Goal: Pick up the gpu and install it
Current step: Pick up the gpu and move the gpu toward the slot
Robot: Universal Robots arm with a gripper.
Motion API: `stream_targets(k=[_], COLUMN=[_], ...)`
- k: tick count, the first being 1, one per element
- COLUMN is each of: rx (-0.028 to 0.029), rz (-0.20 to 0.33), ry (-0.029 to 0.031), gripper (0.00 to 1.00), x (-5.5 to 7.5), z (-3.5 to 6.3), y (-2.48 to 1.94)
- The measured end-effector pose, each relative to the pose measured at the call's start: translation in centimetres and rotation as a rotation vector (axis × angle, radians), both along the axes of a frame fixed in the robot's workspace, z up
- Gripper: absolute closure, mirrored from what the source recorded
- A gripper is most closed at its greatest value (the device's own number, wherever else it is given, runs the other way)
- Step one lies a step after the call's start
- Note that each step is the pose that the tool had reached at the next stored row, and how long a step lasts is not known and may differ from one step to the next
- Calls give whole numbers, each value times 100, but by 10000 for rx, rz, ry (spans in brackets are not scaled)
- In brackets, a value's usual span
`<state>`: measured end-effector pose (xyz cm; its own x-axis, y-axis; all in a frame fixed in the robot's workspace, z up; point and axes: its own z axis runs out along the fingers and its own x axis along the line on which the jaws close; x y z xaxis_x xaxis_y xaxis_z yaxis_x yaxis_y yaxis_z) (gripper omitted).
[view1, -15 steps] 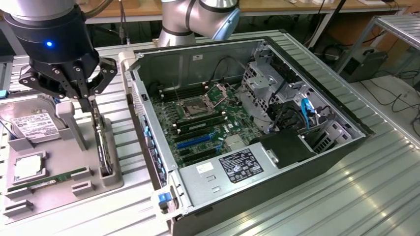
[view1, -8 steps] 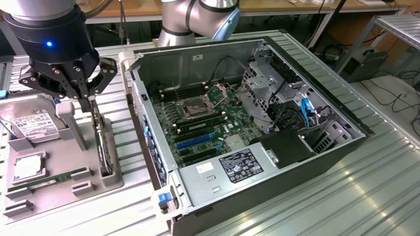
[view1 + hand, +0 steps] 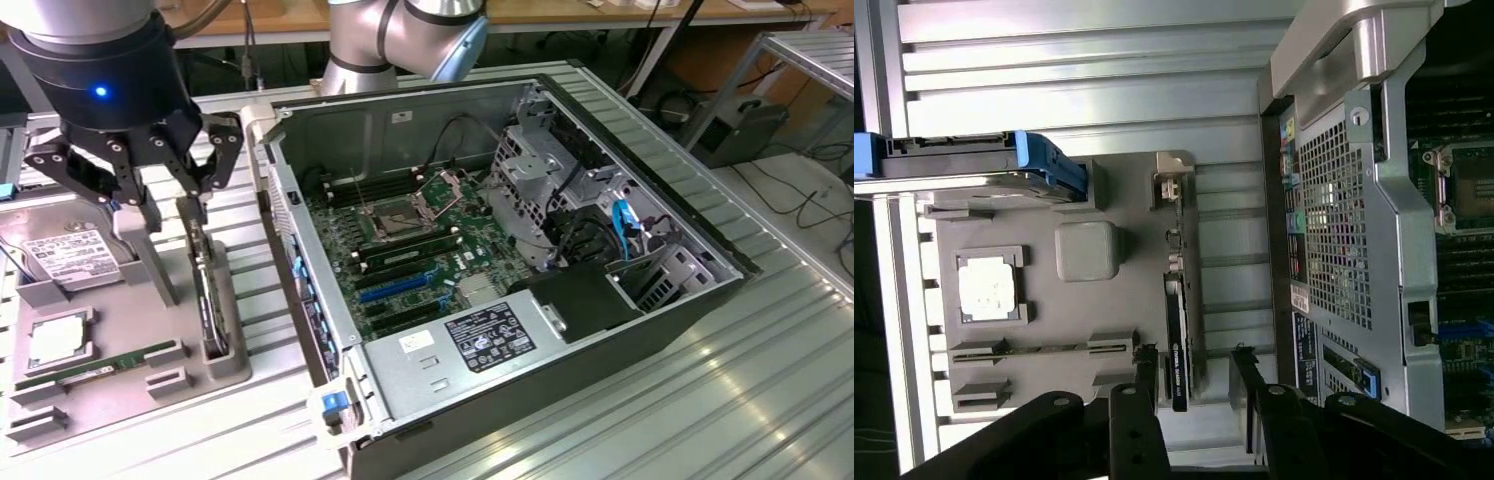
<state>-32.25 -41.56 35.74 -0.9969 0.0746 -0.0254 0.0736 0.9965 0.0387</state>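
From where I stand, the fingers (image 3: 1249,385) are about half open, one on each flank of the gpu (image 3: 1176,340), with a gap on both sides and nothing gripped. The gpu stands on its long edge in a slot of the grey tray (image 3: 80,395), along the tray's side nearest the computer case (image 3: 641,300).

The step in hand looks like the pick-up itself. To do it well, I'd judge the fingers want to be centred over the card so both pads meet the flat faces together. They should close square to those faces, not at a slant, since a thin card on edge will likely twist or lean in its slot if one pad lands first. A lift in line with the slot seems safest, because any sideways drag could bind it against the tray.

The gpu is a slim black slab, matt on its cooler face, with a bright silver bracket at one end. The tray is dull grey and smooth-looking, with moulded pockets and low blocky ribs. Also in the tray, away from the gpu's side, are a boxy silver hard drive (image 3: 67,260) with a white label, a square pale processor (image 3: 56,340) and a narrow green memory stick (image 3: 114,365). Just beside the tray, the case lies open — sheet metal, perforated at the back, with a green board (image 3: 414,255) inside. Tray and case sit on a ribbed, shiny metal bench (image 3: 694,410).
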Motion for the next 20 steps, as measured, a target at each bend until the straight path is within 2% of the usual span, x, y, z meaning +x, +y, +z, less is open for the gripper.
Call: stream_targets(k=[3,7,20], rx=[-4,-6,-6], rz=[-1,-1,-1], ry=[-79,-113,-119], gripper=[58,58,58], x=[-46,-53,-53], z=[-40,-112,-364], y=[1,-5,-43])
